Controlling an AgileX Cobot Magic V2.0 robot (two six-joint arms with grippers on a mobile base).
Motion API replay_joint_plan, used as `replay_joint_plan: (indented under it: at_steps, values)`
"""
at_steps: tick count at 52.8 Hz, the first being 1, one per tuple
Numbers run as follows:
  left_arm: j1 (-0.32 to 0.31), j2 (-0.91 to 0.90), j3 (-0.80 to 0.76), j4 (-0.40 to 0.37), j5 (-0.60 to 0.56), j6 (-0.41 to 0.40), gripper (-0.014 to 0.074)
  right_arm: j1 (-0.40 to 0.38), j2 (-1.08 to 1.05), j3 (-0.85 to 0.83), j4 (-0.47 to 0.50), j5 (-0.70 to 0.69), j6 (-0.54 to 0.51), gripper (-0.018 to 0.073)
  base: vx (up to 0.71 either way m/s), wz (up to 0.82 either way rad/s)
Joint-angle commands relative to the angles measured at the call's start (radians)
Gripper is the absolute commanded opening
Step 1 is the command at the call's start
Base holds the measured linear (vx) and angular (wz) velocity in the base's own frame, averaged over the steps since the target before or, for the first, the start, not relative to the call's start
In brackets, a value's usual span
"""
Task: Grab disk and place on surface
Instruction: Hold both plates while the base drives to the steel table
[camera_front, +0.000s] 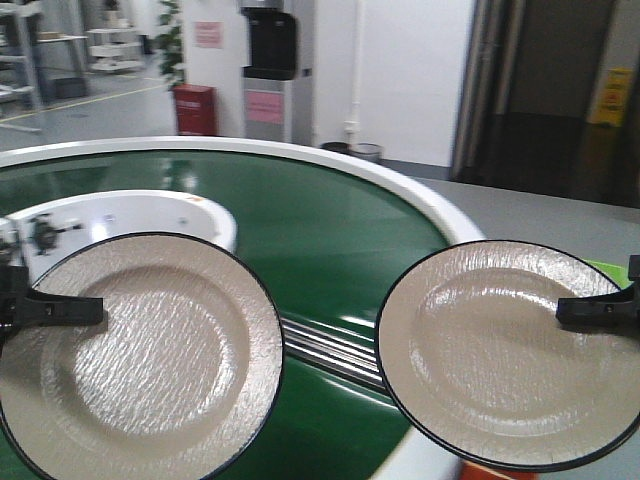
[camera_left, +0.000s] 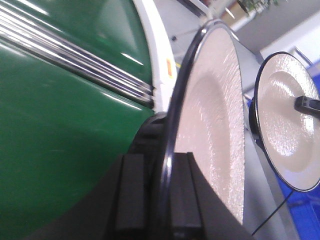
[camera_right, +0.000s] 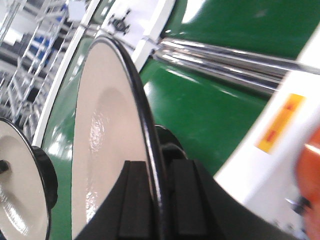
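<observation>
Two rims apart: left end effector (camera_front: 92, 310) clamps left disk (camera_front: 150, 375), right end effector (camera_front: 572, 310) right disk (camera_front: 485, 355).

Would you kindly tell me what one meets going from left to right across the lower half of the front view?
In order: left gripper → left plate → rollers → right plate → right gripper.

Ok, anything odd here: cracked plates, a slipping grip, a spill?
Nothing stands out. The left gripper is clamped on the rim of the left plate, the right gripper on the rim of the right plate. Both plates look whole and clean, and nothing is spilled on the green belt.
</observation>
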Motion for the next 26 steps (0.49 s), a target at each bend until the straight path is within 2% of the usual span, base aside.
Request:
replay_joint_plan:
  at_steps: [1, 26]
  values:
    - [-0.001, -0.043, -0.033, -0.136, 0.021, -0.015, -0.0008, -0.003, -0.043, -0.031, 0.129, 0.029, 0.001, -0.0009, -0.16, -0.63]
    - [-0.001, -0.043, -0.033, -0.136, 0.021, -0.015, -0.0008, -0.003, -0.043, -0.031, 0.128, 0.029, 0.001, -0.0009, -0.14, -0.55]
